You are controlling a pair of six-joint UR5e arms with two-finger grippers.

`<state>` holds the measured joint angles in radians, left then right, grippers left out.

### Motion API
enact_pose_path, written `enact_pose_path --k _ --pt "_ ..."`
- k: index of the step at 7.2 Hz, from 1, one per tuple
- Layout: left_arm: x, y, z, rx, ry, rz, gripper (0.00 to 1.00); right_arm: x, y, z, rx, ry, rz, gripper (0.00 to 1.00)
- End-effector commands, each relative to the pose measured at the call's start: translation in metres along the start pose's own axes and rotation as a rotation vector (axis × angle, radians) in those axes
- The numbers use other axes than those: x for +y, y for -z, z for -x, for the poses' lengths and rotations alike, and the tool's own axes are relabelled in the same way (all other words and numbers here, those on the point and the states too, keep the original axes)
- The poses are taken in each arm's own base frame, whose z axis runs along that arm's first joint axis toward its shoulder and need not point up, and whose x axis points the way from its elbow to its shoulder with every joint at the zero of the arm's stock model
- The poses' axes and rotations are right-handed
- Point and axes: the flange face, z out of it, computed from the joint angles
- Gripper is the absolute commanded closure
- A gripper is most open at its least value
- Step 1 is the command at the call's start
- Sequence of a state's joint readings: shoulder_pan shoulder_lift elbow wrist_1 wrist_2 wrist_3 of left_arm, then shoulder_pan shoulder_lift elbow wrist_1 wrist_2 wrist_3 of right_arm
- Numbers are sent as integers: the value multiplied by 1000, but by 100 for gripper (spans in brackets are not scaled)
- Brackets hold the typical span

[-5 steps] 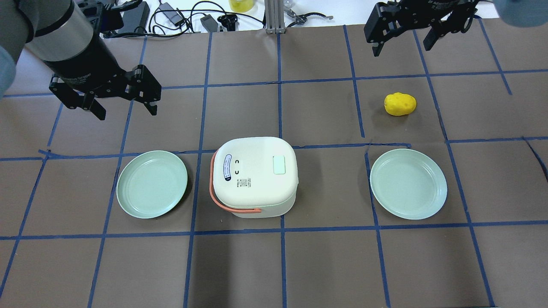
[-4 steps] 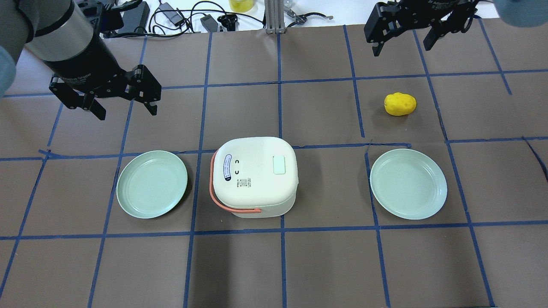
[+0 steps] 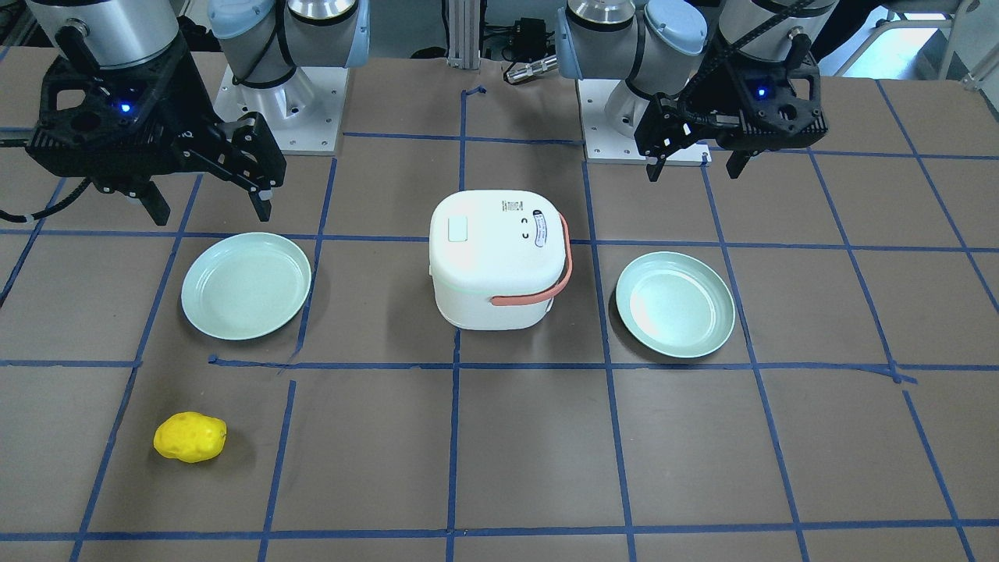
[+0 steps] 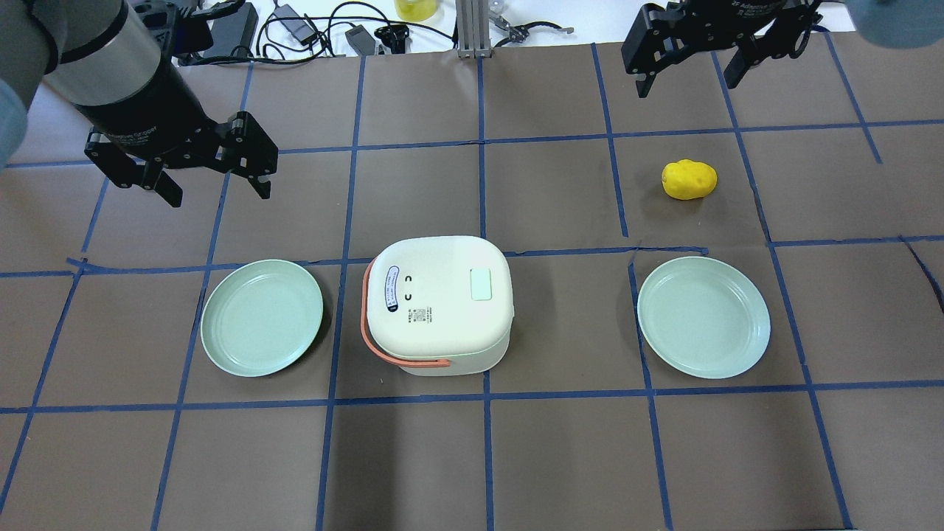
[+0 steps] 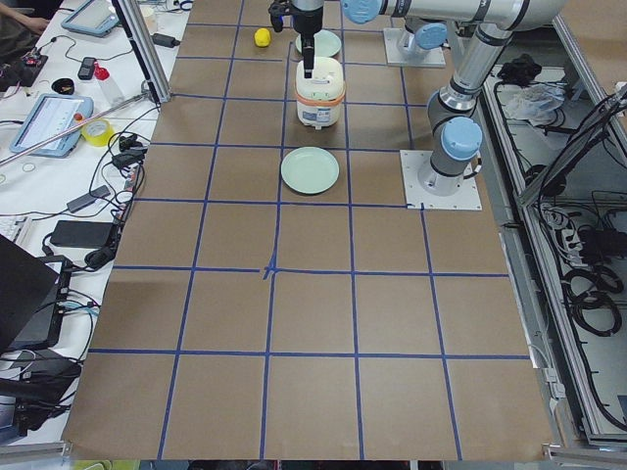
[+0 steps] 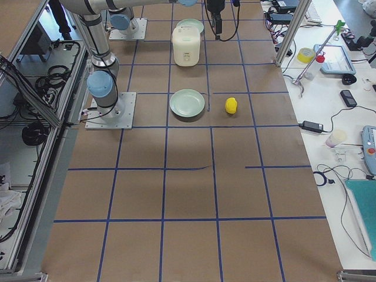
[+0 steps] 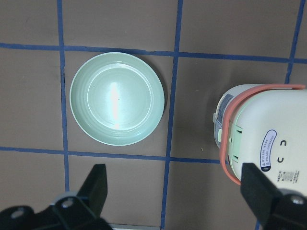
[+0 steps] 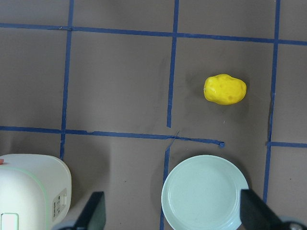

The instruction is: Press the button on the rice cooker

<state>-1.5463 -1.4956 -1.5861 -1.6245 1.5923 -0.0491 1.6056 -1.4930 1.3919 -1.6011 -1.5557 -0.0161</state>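
Observation:
The white rice cooker (image 4: 439, 302) with an orange handle stands at the table's middle, lid shut. Its pale mint button (image 4: 481, 284) sits on the lid's right side, and on the lid's left in the front view (image 3: 456, 229). My left gripper (image 4: 220, 193) is open and empty, hovering beyond and left of the cooker. My right gripper (image 4: 686, 85) is open and empty, high over the far right of the table. The left wrist view shows the cooker's handle side (image 7: 268, 139) but not the button. The right wrist view shows a corner of the cooker (image 8: 29, 191).
Two empty mint-green plates flank the cooker, one left (image 4: 262, 317) and one right (image 4: 703, 317). A yellow potato-like object (image 4: 689, 179) lies beyond the right plate. Cables and tools lie along the far edge (image 4: 310, 29).
My right gripper has moved slightly to the left. The left gripper, cooker and plates have not moved.

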Motion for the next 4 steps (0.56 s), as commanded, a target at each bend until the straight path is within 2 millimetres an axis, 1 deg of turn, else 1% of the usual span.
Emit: enact_pose_path --k 1,2,3,4 --pt "0 0 0 0 2 0 0 4 -11 23 -56 -105 25 14" --pt "0 0 0 0 0 0 0 15 -20 52 -55 -105 52 20" --pt "0 0 0 0 2 0 0 30 -37 81 -44 -161 80 33" --pt "0 0 0 0 2 0 0 39 -50 92 -53 -201 113 55"
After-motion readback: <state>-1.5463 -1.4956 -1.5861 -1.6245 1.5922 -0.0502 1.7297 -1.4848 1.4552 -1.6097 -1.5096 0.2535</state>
